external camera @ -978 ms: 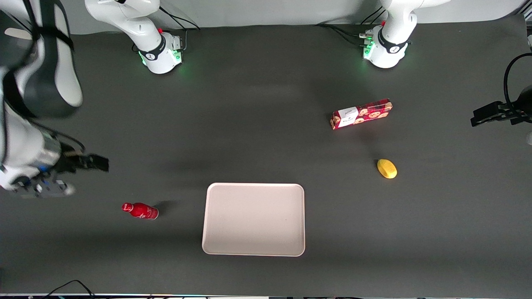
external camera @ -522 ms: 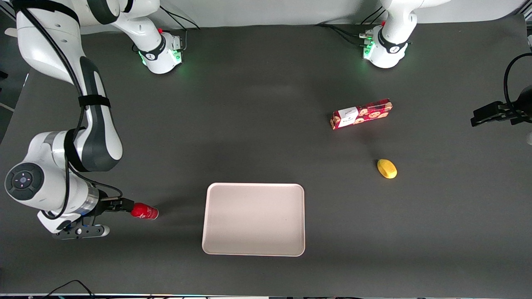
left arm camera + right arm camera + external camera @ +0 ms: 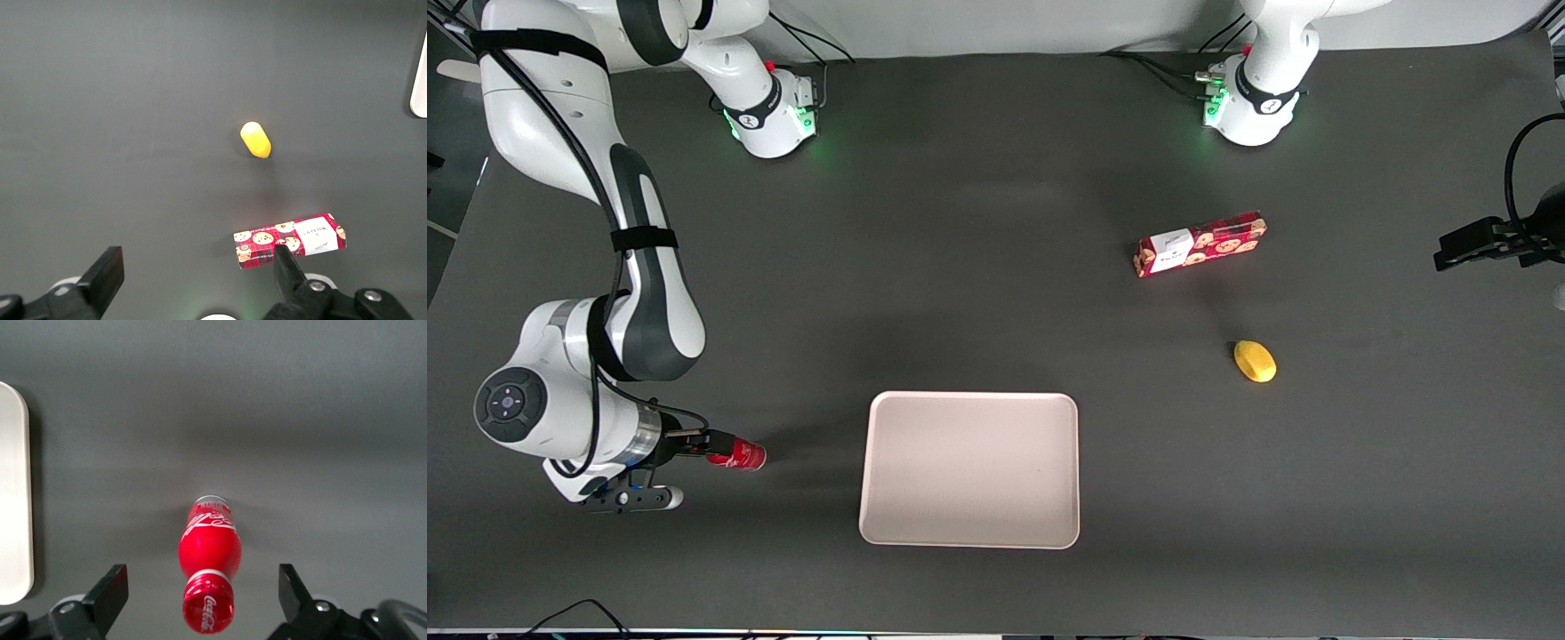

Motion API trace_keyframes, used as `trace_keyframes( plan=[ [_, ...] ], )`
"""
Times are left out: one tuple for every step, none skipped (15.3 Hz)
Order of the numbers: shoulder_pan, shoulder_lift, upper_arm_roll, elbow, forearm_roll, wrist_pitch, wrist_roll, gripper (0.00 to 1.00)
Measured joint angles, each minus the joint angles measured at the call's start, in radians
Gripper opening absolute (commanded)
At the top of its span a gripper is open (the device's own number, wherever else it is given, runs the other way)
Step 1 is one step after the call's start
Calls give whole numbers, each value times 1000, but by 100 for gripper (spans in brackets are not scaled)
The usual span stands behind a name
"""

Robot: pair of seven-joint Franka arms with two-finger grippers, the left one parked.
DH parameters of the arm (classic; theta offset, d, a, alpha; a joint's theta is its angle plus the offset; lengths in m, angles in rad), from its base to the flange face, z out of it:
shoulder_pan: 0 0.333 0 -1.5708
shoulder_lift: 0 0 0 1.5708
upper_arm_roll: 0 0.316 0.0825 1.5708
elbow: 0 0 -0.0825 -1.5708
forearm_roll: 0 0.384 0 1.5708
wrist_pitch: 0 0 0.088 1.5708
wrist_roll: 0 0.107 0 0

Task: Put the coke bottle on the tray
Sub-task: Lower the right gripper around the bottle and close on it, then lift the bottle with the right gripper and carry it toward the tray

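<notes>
A small red coke bottle (image 3: 738, 455) stands upright on the dark table (image 3: 978, 267), toward the working arm's end. Its cap end points at the right arm's gripper (image 3: 710, 447), and its base rests on the table. In the right wrist view the bottle (image 3: 208, 581) shows white lettering on its body and cap (the cap is the end closest to that camera). The gripper (image 3: 203, 597) is spread wide, one black finger (image 3: 107, 595) on each side of the bottle's neck, and neither finger touches it.

The tray is a large pale pinkish-white rectangle with rounded corners and a low rim. It sits flat on the table near the bottle, with a clear gap of dark surface between them. A strip of its rim (image 3: 15, 493) shows in the right wrist view.

Toward the parked arm's end of the table lie a yellow lemon-like object (image 3: 1255, 361) and, farther from the front camera, a long red cookie box (image 3: 1200, 243) with a white label.
</notes>
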Motion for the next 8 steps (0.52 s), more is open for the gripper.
trace_keyframes(
  plan=[
    [-1,0,0,-6,0,0,0,97],
    [-2,0,0,-10,0,0,0,90],
    [-3,0,0,-15,0,1,0,79],
    [-3,0,0,-19,0,0,0,65],
    [-3,0,0,-20,0,0,0,51],
    [-3,0,0,-20,0,0,0,36],
    [-3,0,0,-20,0,0,0,24],
    [-3,0,0,-20,0,0,0,12]
  ],
)
